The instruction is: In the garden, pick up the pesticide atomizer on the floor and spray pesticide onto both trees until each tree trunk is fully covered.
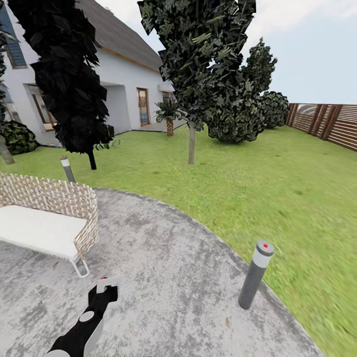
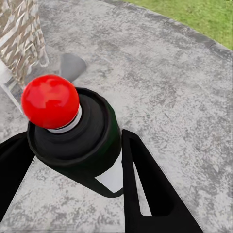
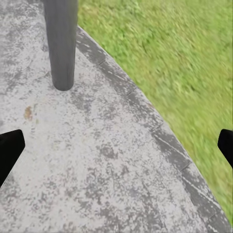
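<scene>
From the head view, the grey mottled stone-like paved floor [image 1: 168, 277] curves against the green grass lawn [image 1: 277, 188], with a white house [image 1: 119, 79], a brown slatted wooden fence [image 1: 332, 124] and a woven wicker bench with a white cushion [image 1: 44, 223] around it. One tree with a straight grey-brown trunk [image 1: 191, 143] stands on the lawn under blocky green leaves; a dark narrow cypress-like tree [image 1: 64, 74] stands nearer the house. A grey lamp post with a red dot on its cap [image 1: 255, 275] stands near the patio edge, and a second thin post [image 1: 67, 168] behind the bench.

The left hand [image 1: 103, 293] shows low in that view, black, with a pale trigger head and a red speck at its tip, too small there to make out the grip. The left wrist view settles it: the small dark pesticide atomizer with a white label and a red ball on top [image 2: 77, 131] sits between the two black fingers [image 2: 145, 189], which close against its sides, held up off the paving.

The right wrist view gives what the head view lacks: the right hand [image 3: 116, 145] spread wide, only its two black fingertips [image 3: 9, 150] at the frame edges, nothing between them, over the patio rim beside the lamp post's base [image 3: 61, 43], whose top is cut off.

The atomizer's lower body is hidden by the fingers.
</scene>
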